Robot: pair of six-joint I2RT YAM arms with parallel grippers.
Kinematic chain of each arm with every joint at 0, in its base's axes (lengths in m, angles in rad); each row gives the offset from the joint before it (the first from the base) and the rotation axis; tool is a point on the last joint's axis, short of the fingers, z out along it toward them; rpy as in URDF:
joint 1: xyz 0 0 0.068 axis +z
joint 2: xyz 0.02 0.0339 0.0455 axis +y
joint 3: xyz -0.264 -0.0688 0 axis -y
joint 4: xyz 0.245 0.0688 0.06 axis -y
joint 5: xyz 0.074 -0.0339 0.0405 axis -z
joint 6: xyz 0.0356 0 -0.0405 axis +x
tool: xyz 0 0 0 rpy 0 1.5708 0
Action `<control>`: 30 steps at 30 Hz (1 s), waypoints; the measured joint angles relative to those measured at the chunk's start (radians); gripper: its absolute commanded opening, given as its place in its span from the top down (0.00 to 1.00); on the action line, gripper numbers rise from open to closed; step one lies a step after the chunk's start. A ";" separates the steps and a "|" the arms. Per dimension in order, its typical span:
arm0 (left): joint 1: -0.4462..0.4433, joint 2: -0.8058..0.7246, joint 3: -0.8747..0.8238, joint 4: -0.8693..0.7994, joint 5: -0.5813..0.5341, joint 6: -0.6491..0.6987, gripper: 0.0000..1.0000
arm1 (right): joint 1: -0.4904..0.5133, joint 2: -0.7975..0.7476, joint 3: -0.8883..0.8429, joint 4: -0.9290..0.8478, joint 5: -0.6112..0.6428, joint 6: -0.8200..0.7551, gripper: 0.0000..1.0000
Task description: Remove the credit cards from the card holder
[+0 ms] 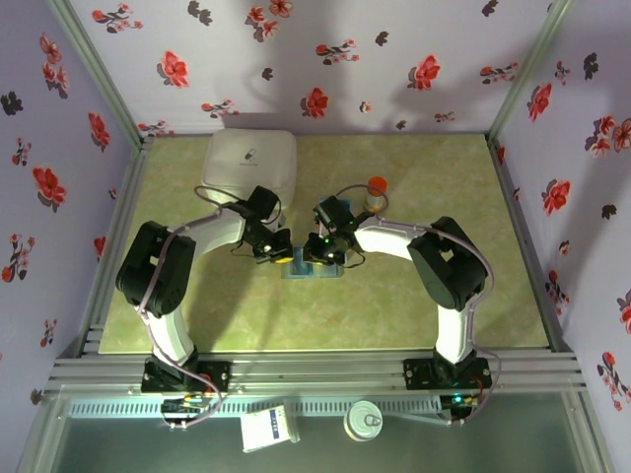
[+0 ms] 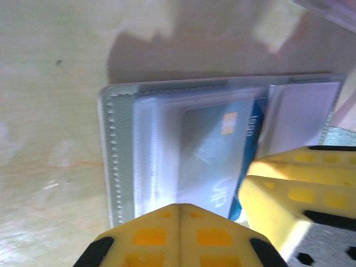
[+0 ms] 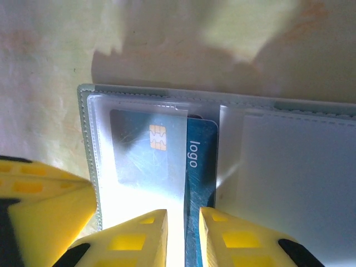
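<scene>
Teal card (image 3: 201,161) pokes from the open grey card holder (image 3: 289,183), left tool (image 2: 179,216) closed at its edge, right tool (image 3: 183,218) barely parted around the card, can't tell if gripping.

Top camera: high, we look down from 6 o'clock. Wrist cameras: close, downward; both show us card holder (image 2: 119,167).

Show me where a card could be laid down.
Bare: the table strip this side of the card holder, and the far right corner past the orange-capped bottle. Crowded: the middle, where the left hand and right hand meet.
</scene>
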 measured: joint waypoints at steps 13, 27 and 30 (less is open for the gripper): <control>-0.021 0.006 0.008 -0.015 -0.032 0.010 1.00 | -0.004 -0.001 -0.006 0.000 0.018 0.015 0.75; -0.021 0.033 0.000 -0.014 -0.042 0.011 1.00 | -0.011 -0.005 -0.016 0.017 0.007 0.033 0.74; -0.021 0.033 0.000 -0.014 -0.042 0.011 1.00 | -0.014 -0.016 -0.026 0.023 0.006 0.033 0.74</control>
